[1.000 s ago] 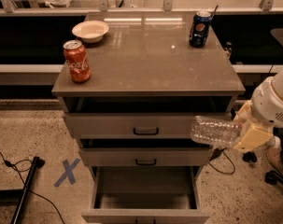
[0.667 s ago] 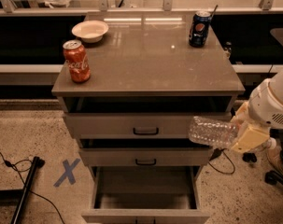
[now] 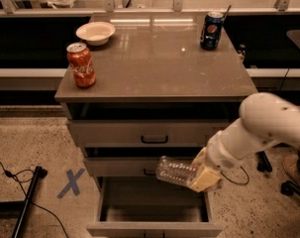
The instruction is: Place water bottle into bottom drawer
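Observation:
The water bottle (image 3: pixel 175 171), clear and ribbed, lies on its side in my gripper (image 3: pixel 201 176), base end pointing left. The gripper is shut on its right end; cap and label are hidden by the fingers. It hangs in front of the middle drawer (image 3: pixel 120 166), just above the back of the open bottom drawer (image 3: pixel 152 216), whose grey inside shows empty. My white arm (image 3: pixel 261 130) reaches in from the right.
A red Coca-Cola can (image 3: pixel 81 65), a white bowl (image 3: pixel 95 32) and a dark blue Pepsi can (image 3: pixel 211 30) stand on the cabinet top (image 3: pixel 159 63). The top drawer (image 3: pixel 154 133) is slightly open. A blue X mark (image 3: pixel 71 182) and a black cable and pole (image 3: pixel 25 202) are on the floor at left.
The gripper with the bottle has moved down and to the left, from beside the top drawer's right end to just above the open bottom drawer.

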Action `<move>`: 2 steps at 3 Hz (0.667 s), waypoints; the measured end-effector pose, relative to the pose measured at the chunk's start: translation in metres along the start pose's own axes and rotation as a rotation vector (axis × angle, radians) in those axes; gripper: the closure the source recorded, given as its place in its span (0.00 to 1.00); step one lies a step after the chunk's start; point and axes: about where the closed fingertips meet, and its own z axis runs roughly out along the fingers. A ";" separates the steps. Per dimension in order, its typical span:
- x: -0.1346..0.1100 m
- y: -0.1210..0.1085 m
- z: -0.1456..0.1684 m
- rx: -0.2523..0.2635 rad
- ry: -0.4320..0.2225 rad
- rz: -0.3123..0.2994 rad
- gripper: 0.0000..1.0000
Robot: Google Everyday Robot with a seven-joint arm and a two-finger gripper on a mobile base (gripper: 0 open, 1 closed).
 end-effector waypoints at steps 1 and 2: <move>-0.003 -0.015 0.011 0.046 -0.030 0.006 1.00; -0.004 -0.017 0.022 0.041 -0.066 -0.004 1.00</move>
